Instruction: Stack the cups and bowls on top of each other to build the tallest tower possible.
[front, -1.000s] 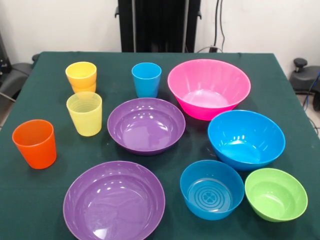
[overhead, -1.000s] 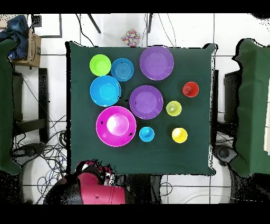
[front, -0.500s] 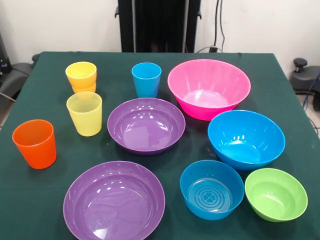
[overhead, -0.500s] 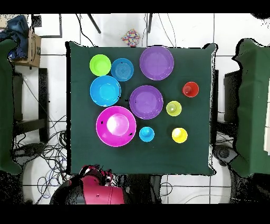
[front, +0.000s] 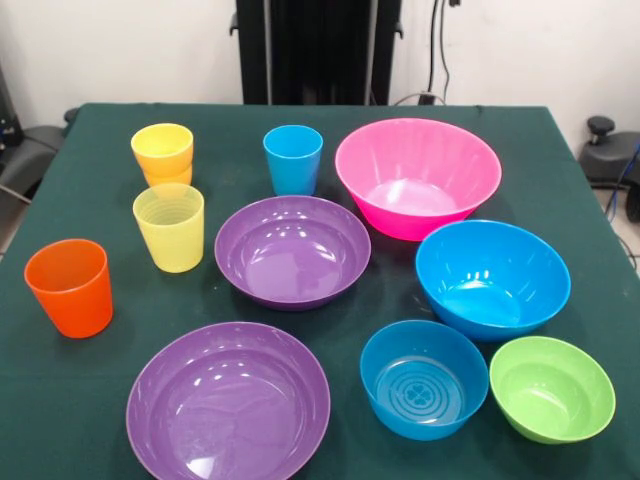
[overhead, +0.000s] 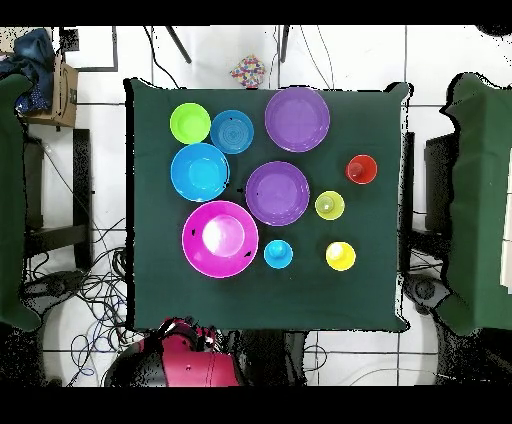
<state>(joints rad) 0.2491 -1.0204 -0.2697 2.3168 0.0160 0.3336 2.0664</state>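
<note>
All cups and bowls stand on the green table (front: 560, 180). Two amber-yellow cups (front: 162, 152) are nested at the far left, with the light blue cup (front: 293, 158) and the big pink bowl (front: 417, 175) beside them. The pale yellow ribbed cup (front: 169, 226), a purple bowl (front: 292, 250) and the big blue bowl (front: 492, 277) form the middle row. The orange cup (front: 69, 286), the second purple bowl (front: 228, 400), the small blue bowl (front: 424, 378) and the small green bowl (front: 551, 387) are nearest. The arm's red body (overhead: 185, 360) shows only in the overhead view; the gripper is out of the front view.
The black pedestal (front: 318, 50) stands behind the table's far edge. In the overhead view, green-covered tables (overhead: 480, 200) flank the table on both sides, cables (overhead: 90, 285) lie on the floor, and a small colourful object (overhead: 247, 71) lies beyond the far edge.
The arm's red body at the bottom of the overhead view has shifted slightly. The cups and bowls have not moved.
</note>
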